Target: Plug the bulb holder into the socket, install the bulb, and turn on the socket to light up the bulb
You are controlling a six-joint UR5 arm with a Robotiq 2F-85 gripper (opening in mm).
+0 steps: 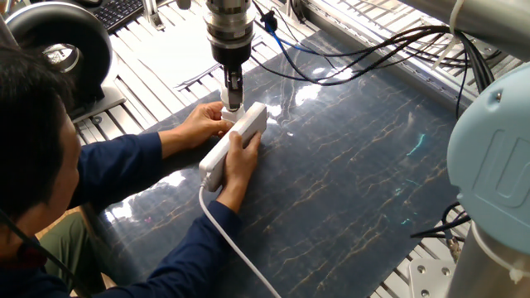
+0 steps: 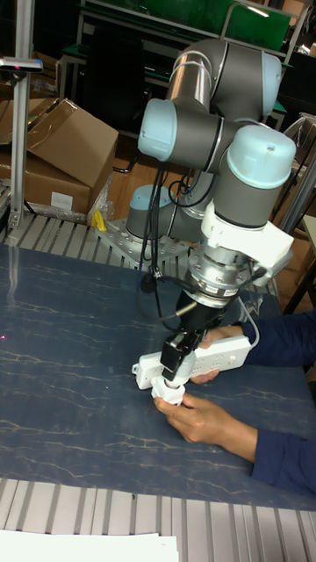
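My hand (image 1: pixel 233 101) is pinched shut on a small white thing, I think the bulb (image 2: pixel 168 387), right over the end of the socket (image 1: pixel 234 141). I should keep turning the bulb to screw it in, and not bump the person's fingers (image 2: pixel 197 416) just under my hand. I count one socket, one bulb, two helping hands on the worktop (image 1: pixel 356 182).
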